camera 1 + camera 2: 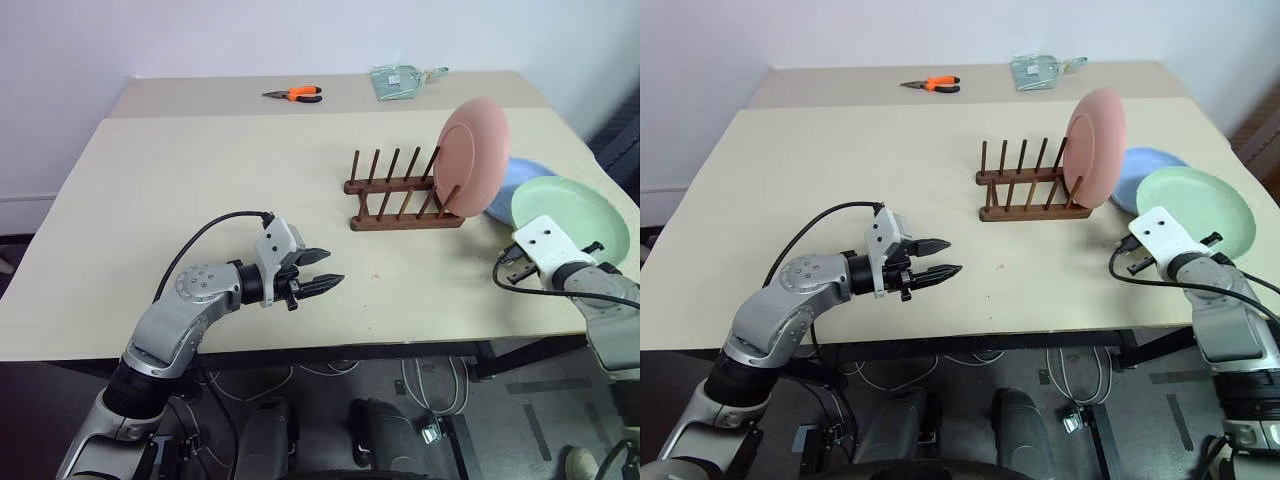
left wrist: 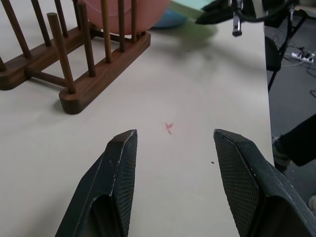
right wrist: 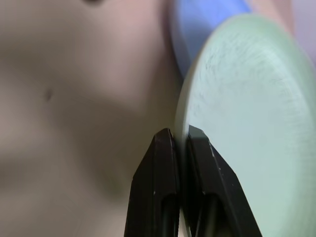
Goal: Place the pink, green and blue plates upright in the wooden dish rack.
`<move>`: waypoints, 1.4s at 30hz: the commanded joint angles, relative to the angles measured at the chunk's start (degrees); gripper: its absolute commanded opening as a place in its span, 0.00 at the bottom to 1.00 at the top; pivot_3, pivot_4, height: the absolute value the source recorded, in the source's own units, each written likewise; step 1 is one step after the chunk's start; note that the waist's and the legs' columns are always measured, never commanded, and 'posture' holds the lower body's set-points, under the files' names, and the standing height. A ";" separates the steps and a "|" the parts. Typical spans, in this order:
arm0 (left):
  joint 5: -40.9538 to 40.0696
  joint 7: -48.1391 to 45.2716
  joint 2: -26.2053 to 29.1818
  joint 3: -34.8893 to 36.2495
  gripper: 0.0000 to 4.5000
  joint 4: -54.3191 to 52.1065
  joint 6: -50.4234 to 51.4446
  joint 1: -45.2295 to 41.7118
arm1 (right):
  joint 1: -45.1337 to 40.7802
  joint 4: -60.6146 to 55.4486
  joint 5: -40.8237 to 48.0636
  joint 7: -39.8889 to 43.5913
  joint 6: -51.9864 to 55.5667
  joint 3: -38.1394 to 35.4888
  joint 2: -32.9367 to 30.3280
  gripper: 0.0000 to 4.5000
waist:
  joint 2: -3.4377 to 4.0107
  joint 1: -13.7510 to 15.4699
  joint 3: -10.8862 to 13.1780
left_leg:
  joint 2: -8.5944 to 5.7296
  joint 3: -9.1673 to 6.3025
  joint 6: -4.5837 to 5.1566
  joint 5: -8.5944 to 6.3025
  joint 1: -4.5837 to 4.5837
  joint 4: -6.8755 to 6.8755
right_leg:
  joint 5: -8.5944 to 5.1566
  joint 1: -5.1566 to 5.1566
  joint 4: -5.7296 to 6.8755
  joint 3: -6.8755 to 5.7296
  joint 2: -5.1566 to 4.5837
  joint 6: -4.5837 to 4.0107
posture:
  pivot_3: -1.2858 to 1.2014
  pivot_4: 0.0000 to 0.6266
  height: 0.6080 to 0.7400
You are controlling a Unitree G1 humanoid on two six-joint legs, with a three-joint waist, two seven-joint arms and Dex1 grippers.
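The pink plate [image 1: 472, 155] stands upright in the right end slot of the wooden dish rack [image 1: 395, 195]. Behind and to the right of the rack, the blue plate [image 1: 520, 175] lies flat on the table. The green plate [image 1: 570, 215] is tilted up at the table's right edge, partly over the blue one. My right gripper [image 3: 180, 136] is shut on the green plate's near rim. My left gripper [image 1: 325, 270] hovers open and empty over the table, in front and to the left of the rack, pointing toward it.
Orange-handled pliers [image 1: 297, 94] and a clear plastic bag [image 1: 400, 78] lie on the far table. The rack's other slots stand free to the left of the pink plate. The table's right edge [image 1: 600, 150] runs close beside the plates.
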 commanded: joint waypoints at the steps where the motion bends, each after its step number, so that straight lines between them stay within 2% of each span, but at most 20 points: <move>1: 0.23 -0.97 0.36 0.22 0.56 -1.08 -1.41 -0.73 | -6.65 -2.90 1.06 1.51 -0.65 -8.30 -5.73 0.01 | 0.07 -0.06 0.04 | 0.00 0.02 0.00 0.00 0.00 0.01 | -0.01 0.00 -0.01 0.01 0.00 -0.02 | 0.52 0.24 1.00; 3: 0.35 -1.32 0.30 0.12 0.56 -0.61 -1.65 -1.03 | -11.68 -2.99 4.34 2.94 -0.68 -11.09 -6.50 0.01 | 0.07 -0.07 0.04 | 0.01 0.03 0.00 0.00 0.00 0.00 | -0.01 -0.02 0.01 0.02 0.01 -0.02 | 0.52 0.24 1.00; 7: 0.71 -1.63 -0.08 -0.09 0.56 0.48 -2.11 -1.63 | -26.58 -5.51 17.89 6.25 3.00 -16.50 -2.38 0.01 | 0.07 -0.50 0.04 | 0.07 0.02 0.00 0.00 0.02 -0.04 | 0.01 -0.04 0.01 0.01 0.09 0.01 | 0.52 0.24 1.00; 10: 0.39 -1.92 -0.53 0.24 0.56 0.87 -2.48 -1.67 | -34.94 -9.90 35.57 9.04 13.81 -20.62 3.84 0.01 | 0.06 -0.40 0.04 | 0.10 -0.05 0.01 0.00 0.02 -0.07 | 0.03 -0.03 0.01 -0.02 0.11 0.04 | 0.52 0.24 1.00; 14: -0.06 -2.33 -0.53 2.16 0.56 1.48 -4.06 -1.33 | -36.54 -16.49 55.66 10.84 27.10 -20.47 10.20 0.01 | 0.05 -0.04 0.03 | 0.12 -0.12 0.01 0.00 0.01 -0.07 | 0.05 0.02 0.03 -0.03 -0.06 0.03 | 0.52 0.24 1.00; 17: 0.58 -1.36 -0.14 4.10 0.56 3.05 -4.78 -1.53 | -38.55 -14.76 61.90 4.32 32.00 -19.32 16.32 0.01 | 0.05 -0.10 0.03 | 0.10 -0.12 0.01 0.00 -0.02 -0.04 | 0.06 0.02 0.03 -0.03 -0.20 0.01 | 0.52 0.24 1.00; 22: 0.72 -1.57 1.48 5.26 0.56 2.52 -4.99 -0.22 | -41.37 -4.71 62.12 -4.16 34.36 -18.64 21.53 0.01 | 0.06 -0.04 0.03 | 0.06 -0.11 0.00 0.00 -0.04 -0.04 | 0.00 -0.01 0.03 -0.06 -0.25 -0.15 | 0.52 0.24 1.00; 38: -0.08 -0.08 1.84 5.21 0.56 -0.79 -3.26 1.65 | -44.36 13.99 59.95 -4.00 33.43 -18.33 21.58 0.01 | 0.07 -0.24 0.04 | 0.03 -0.08 0.02 -0.01 -0.20 -0.05 | 0.08 -0.15 0.02 -0.07 -0.10 0.00 | 0.52 0.24 1.00; 42: -0.20 0.09 1.80 5.10 0.56 -0.75 -3.10 1.39 | -44.48 14.21 56.10 -1.56 29.92 -15.23 20.84 0.32 | 0.07 -0.25 0.04 | 0.03 -0.08 0.02 -0.01 -0.21 -0.04 | 0.08 -0.15 0.01 -0.07 -0.10 0.00 | 0.52 0.24 1.00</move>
